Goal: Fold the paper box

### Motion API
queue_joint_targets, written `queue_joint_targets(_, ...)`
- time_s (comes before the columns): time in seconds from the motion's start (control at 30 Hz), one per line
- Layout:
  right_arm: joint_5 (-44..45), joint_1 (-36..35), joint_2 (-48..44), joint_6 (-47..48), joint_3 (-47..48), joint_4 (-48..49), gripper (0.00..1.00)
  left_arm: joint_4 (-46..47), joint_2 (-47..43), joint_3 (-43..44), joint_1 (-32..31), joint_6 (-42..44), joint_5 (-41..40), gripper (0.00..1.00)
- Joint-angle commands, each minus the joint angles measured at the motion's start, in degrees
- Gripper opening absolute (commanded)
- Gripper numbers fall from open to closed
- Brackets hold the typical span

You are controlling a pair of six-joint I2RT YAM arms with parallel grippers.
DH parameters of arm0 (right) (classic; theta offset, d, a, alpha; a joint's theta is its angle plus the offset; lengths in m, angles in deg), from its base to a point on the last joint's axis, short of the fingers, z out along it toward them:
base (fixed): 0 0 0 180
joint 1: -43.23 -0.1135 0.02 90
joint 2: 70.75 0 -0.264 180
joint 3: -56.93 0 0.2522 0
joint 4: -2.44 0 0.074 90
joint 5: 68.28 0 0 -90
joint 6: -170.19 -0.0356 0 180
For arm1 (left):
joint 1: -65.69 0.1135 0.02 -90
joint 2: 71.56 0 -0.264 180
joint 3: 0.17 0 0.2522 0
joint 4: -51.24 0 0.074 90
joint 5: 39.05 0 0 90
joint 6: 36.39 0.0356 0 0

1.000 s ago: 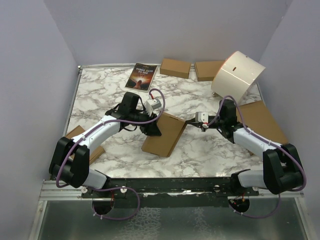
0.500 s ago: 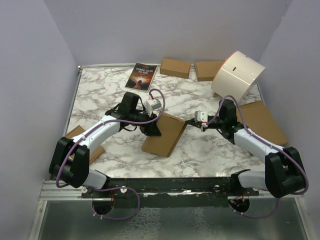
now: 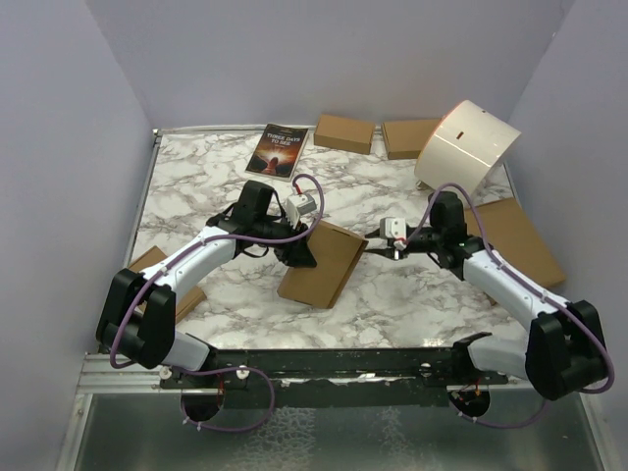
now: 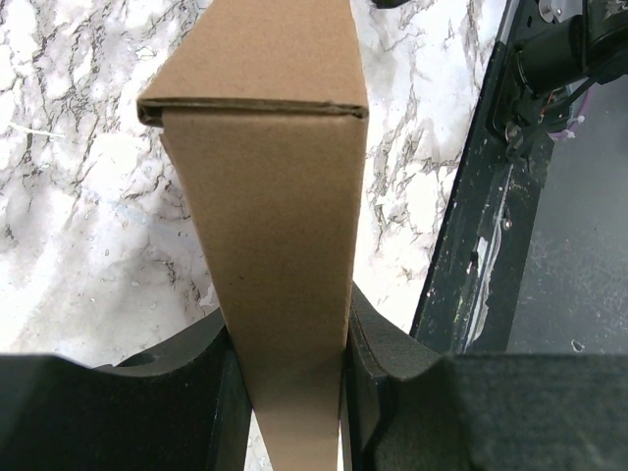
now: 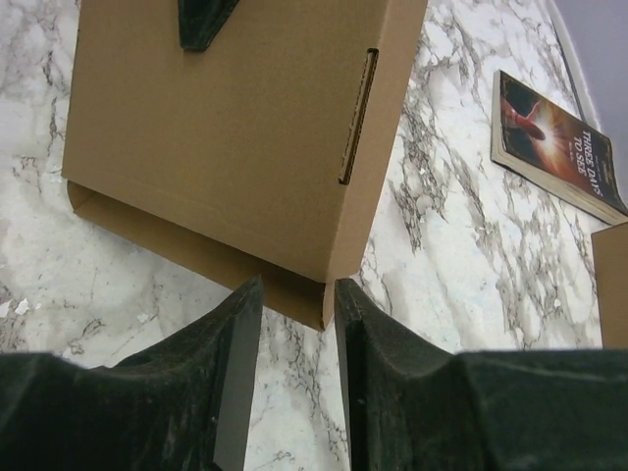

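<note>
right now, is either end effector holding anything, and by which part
Left end effector clamps the paper box by one edge; right end effector is open, holding nothing.

The only text that can be read stands on the book [image 3: 284, 150], which lies at the far edge of the table [image 3: 196, 186], about eleven o'clock from the paper box [image 3: 324, 263]. In the top view its dark cover carries a title in pale capitals on the upper half, reading, as far as it can be made out, "THREE DAYS TO SEE". The right wrist view shows the same book [image 5: 556, 147] at two o'clock of the frame. There the title runs tilted near the cover's four-o'clock end, and "THREE DAYS" and "TO SEE" can be read. Any finer print on the cover is too small to read.
</note>
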Motion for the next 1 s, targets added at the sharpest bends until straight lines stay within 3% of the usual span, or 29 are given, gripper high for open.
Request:
queue_joint_targets(0.0,1.54,0.81,-4.02,2.5,1.8,-6.64,0.38,-1.08,0.91,0.19,-0.04,2.68,-4.22,0.0)
queue_joint_targets(0.17,3.07,4.69,-4.91,-2.79,1.48,-7.29,0.36,-0.85,0.83,0.0,0.05,2.61,-4.24,0.0)
queue_joint_targets(0.3,8.8,5.27,0.12,-8.92,1.95,-8.82,0.09,-0.62,0.67,-0.06,0.05,2.42,-4.13,0.0)
queue_joint_targets(0.4,9.24,5.27,6.12,-13.39,5.08,-13.28,0.03,-0.43,0.86,0.04,0.05,2.28,-3.99,0.0)
queue_joint_targets(0.63,1.15,4.93,13.22,-28.4,7.52,-12.14,0.01,-0.16,0.65,-0.18,0.04,1.95,-4.04,0.0)
queue_joint_targets(0.73,-3.46,4.72,13.8,-39.34,4.91,-5.57,0.01,-0.09,0.71,-0.08,0.04,1.75,-4.18,0.0)
queue_joint_targets(0.97,-0.48,-3.11,14.81,-48.4,4.18,1.13,0.01,0.53,0.63,-0.02,0.05,1.3,-3.85,0.0)
